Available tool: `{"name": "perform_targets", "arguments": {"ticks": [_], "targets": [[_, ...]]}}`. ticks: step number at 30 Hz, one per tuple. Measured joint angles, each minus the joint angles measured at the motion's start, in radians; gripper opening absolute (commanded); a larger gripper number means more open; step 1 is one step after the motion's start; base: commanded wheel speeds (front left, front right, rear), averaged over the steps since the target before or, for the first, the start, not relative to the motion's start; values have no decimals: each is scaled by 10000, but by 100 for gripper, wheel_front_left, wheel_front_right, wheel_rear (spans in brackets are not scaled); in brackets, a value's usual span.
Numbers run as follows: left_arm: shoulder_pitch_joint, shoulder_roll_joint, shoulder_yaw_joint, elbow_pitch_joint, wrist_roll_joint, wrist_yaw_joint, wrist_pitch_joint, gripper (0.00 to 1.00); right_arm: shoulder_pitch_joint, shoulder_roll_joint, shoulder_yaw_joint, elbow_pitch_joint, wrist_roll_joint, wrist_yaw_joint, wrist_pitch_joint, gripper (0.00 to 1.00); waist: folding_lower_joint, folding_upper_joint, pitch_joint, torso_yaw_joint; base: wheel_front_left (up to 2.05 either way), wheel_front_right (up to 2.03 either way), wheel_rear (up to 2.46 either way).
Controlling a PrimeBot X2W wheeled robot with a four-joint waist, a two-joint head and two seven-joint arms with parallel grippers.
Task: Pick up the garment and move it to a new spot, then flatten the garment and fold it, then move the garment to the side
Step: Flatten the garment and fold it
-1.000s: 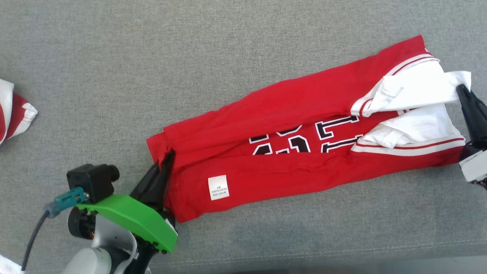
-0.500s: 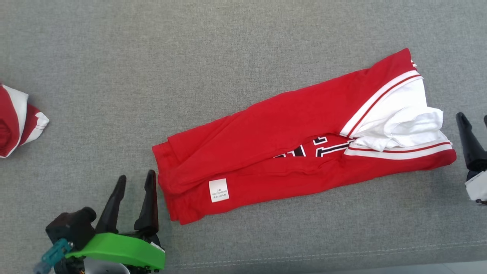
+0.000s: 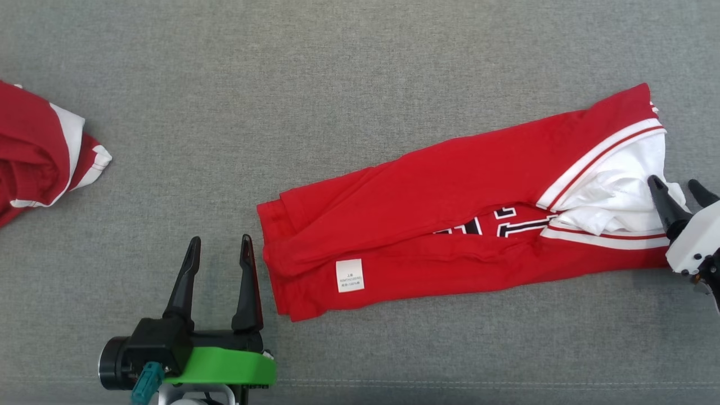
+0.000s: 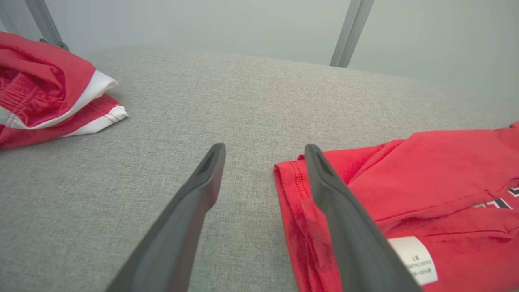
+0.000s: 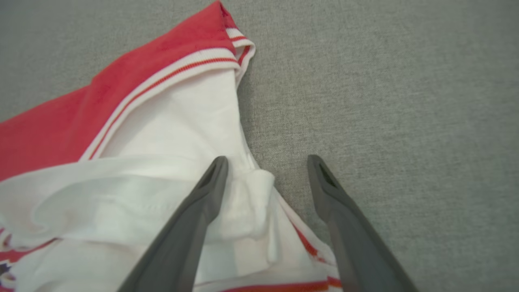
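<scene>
Having let go of the garment [image 3: 427, 191], we rest left end effector [image 3: 220, 239] and lower right end effector [image 3: 673, 181], open, toward the white fabric; lengthwise fold done.

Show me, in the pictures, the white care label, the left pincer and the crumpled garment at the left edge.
care label [image 3: 350, 275], head view, middle of the white patch.
left pincer [image 3: 220, 239], head view, midway between its fingertips.
crumpled garment [image 3: 34, 152], head view, on its red fold.
</scene>
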Motion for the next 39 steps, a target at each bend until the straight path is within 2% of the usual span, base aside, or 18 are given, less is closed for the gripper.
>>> {"name": "perform_targets", "arguments": {"ticks": [4,7,9,11,16,21,25,27,29,34,39], "targets": [[64,-531,562,174,585,-568,-2,100,1,75,90,278,142,0,357,100,0,0,73,212,0,0,0],[144,-886,951,389,890,-1028,-10,100,-73,88,249,424,677,-6,648,100,0,0,79,283,0,0,0],[165,-1078,1220,516,1131,-1319,-12,100,-203,67,441,539,1126,-19,859,0,0,0,42,286,0,0,0],[195,-1266,1459,686,1206,-1603,-12,100,-405,334,171,876,1802,-17,861,0,0,0,-12,265,0,0,0],[236,-1567,1835,815,1509,-2261,-12,100,-933,313,-284,1730,2065,23,867,0,0,0,-126,169,0,0,0],[368,-1699,2013,1166,1814,-2778,-12,100,-1223,-393,-1039,2414,1988,10,825,0,0,0,-288,-30,0,0,0],[440,-1787,2230,1254,1987,-2943,-12,100,-1244,-888,-1509,2652,1881,10,681,0,0,0,-464,-218,0,0,0],[571,-1843,2383,1313,2027,-3005,-12,100,-1207,-1145,-1509,2316,1885,8,596,0,0,0,-640,-371,0,0,0],[651,-1864,2477,1348,2059,-3035,-12,100,-1103,-1195,-1254,1655,2123,6,602,0,0,0,-786,-465,0,0,0],[897,-1893,2631,1423,2044,-3085,-12,100,-226,-1068,224,-445,3053,-2,731,0,0,0,-1088,-759,0,0,0],[1025,-1912,2642,1546,1956,-3108,-12,100,160,-236,2130,-2042,3404,-2,506,0,0,0,-1438,-973,0,0,0]]}}
